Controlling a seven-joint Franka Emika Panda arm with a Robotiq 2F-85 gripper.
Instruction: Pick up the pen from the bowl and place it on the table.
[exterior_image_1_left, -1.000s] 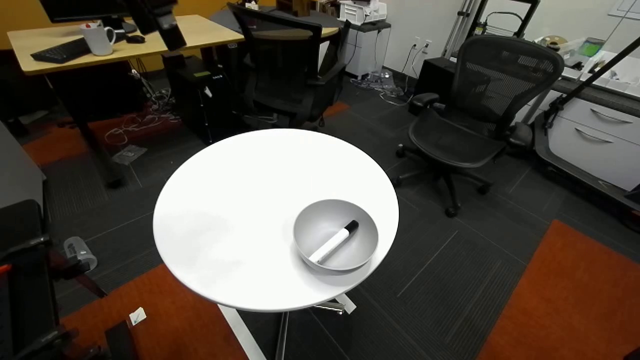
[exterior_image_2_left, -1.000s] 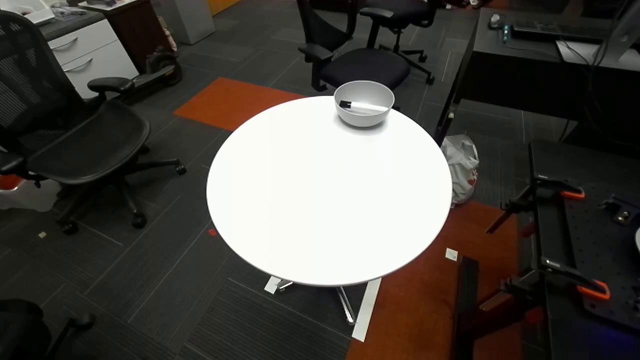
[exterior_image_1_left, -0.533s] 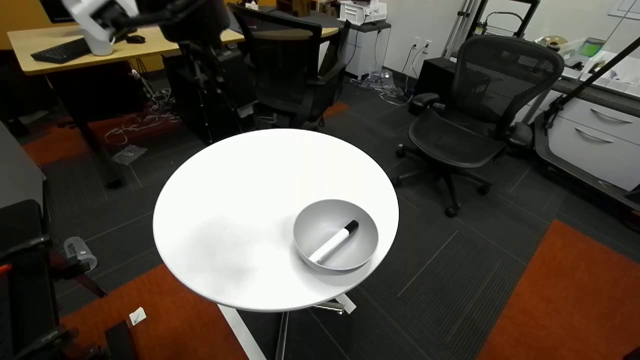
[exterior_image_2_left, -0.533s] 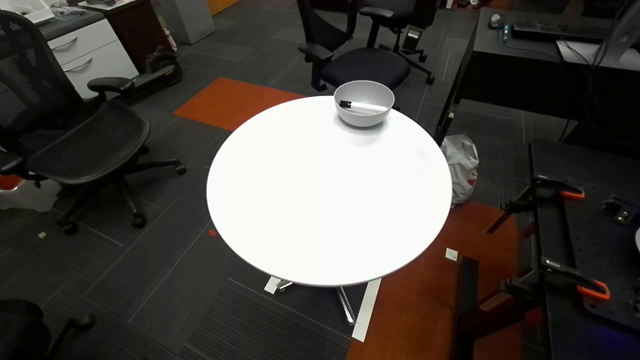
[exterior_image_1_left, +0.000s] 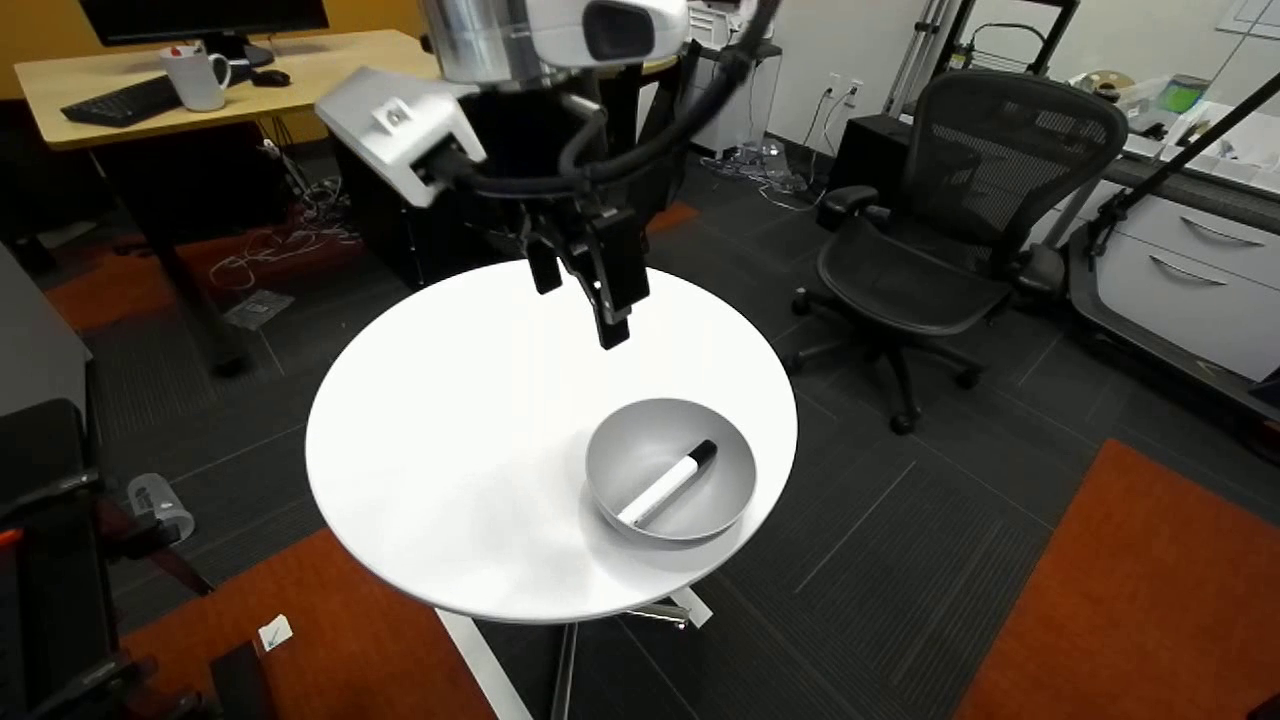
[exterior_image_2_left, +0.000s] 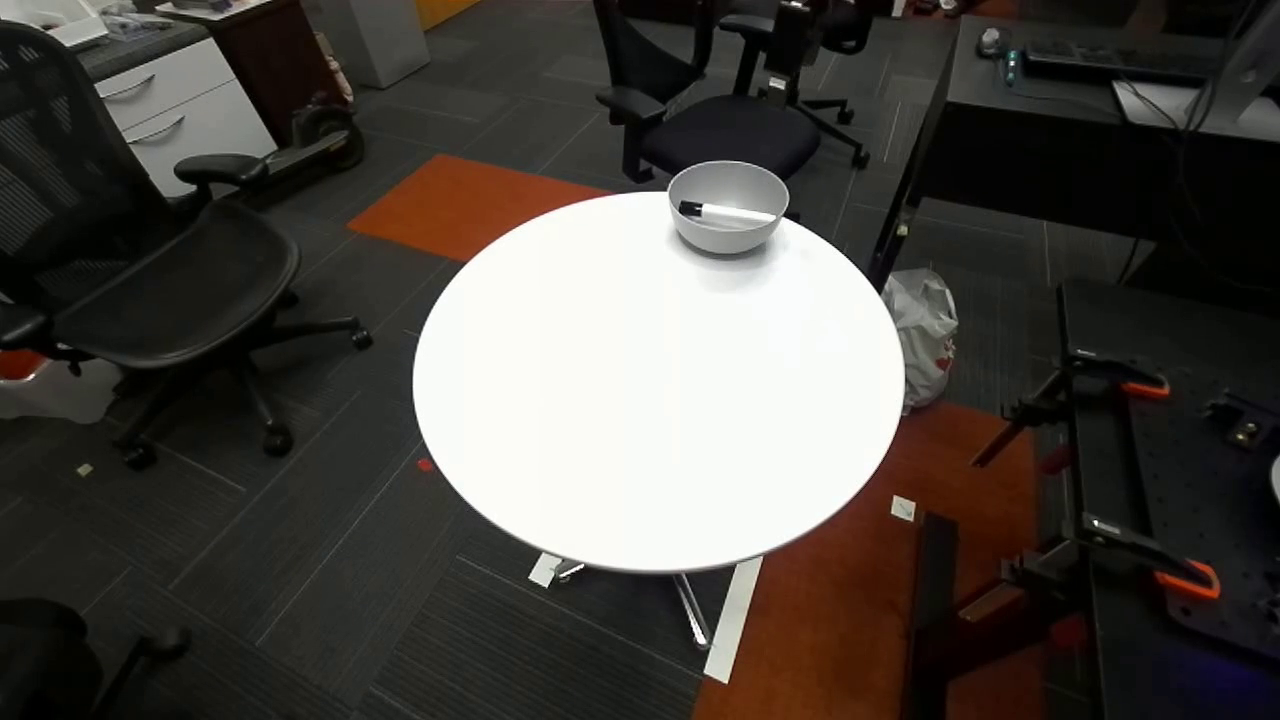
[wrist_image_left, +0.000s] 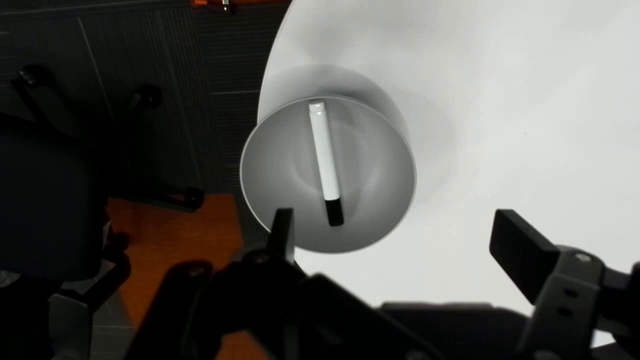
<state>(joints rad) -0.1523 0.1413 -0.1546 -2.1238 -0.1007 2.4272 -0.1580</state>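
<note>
The pen (exterior_image_1_left: 660, 493), white with a black end, lies in the grey bowl (exterior_image_1_left: 622, 450). Pen (exterior_image_2_left: 738, 213) and bowl (exterior_image_2_left: 722, 240) also show in an exterior view. The bowl stands near the edge of the round white table (exterior_image_1_left: 450, 430). My gripper (exterior_image_1_left: 580, 310) is open and empty, held above the table and apart from the bowl. In the wrist view, the gripper's fingers (wrist_image_left: 394, 217) are wide apart. The pen (wrist_image_left: 325, 155) lies ahead of them in the bowl (wrist_image_left: 382, 170), its black end toward the gripper. One finger overlaps the bowl's rim in that view.
A black mesh chair (exterior_image_1_left: 960, 200) stands on the floor beside the table. A wood desk (exterior_image_1_left: 350, 70) with a white mug (exterior_image_1_left: 196, 80) stands behind. A black chair (exterior_image_2_left: 730, 130) stands close behind the bowl. A black bench with clamps (exterior_image_2_left: 1140, 480) is at the side.
The arm and open gripper have swung in from the upper left of an exterior view to above the table, closer to the bowl. Pen and bowl have not moved.
</note>
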